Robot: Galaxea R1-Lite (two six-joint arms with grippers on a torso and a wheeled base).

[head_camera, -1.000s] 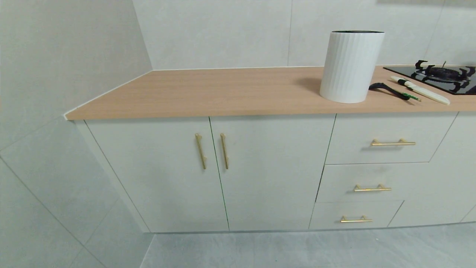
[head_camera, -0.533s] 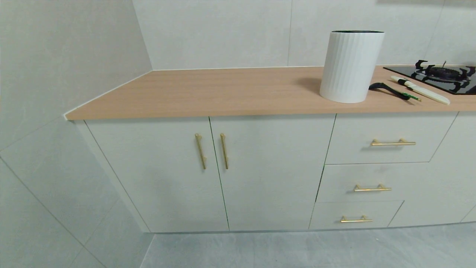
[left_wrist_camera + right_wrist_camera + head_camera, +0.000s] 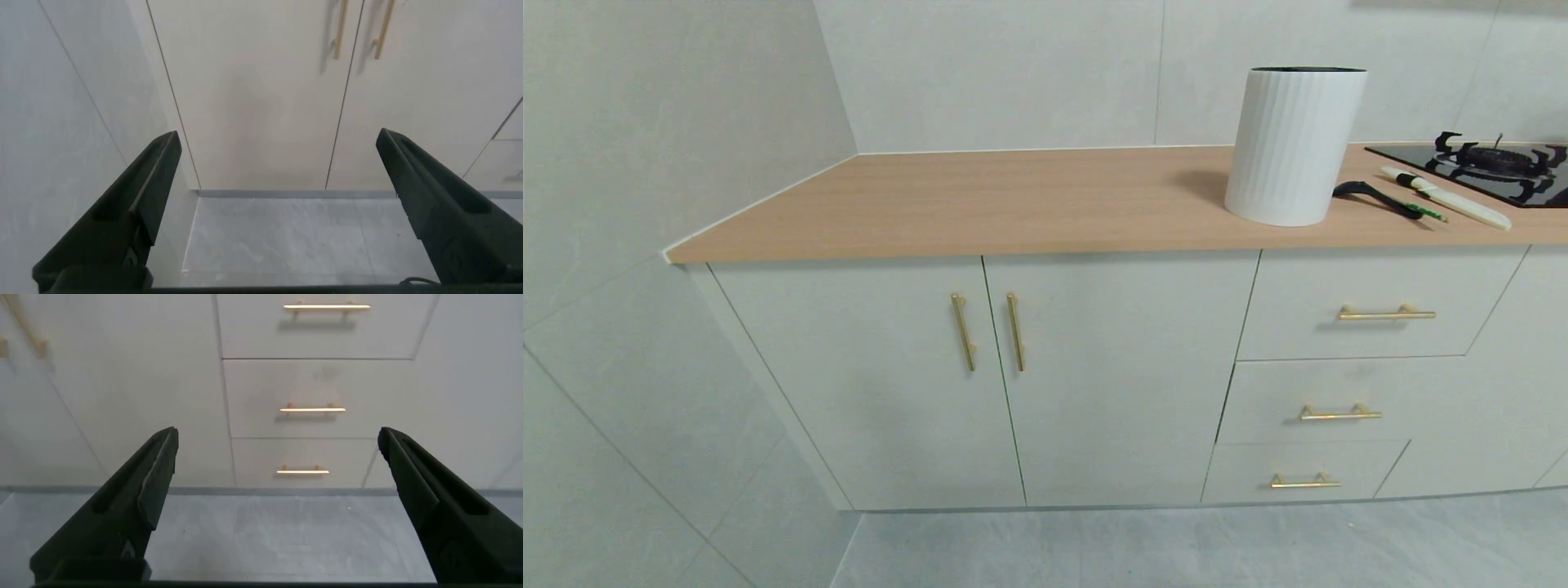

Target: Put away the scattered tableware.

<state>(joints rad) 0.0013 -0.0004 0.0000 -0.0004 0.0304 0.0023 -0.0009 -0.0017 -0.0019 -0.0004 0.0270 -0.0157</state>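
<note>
On the wooden countertop a tall white ribbed holder stands at the right. Beside it lie a black utensil with a green-tipped handle and a cream-handled knife-like utensil. My left gripper hangs open low in front of the double cabinet doors, nothing between its fingers. My right gripper is open too, facing the stack of drawers, and holds nothing.
A black gas hob sits at the counter's far right. Gold handles mark the cabinet doors and three drawers. A tiled wall closes off the left side. Grey floor lies below.
</note>
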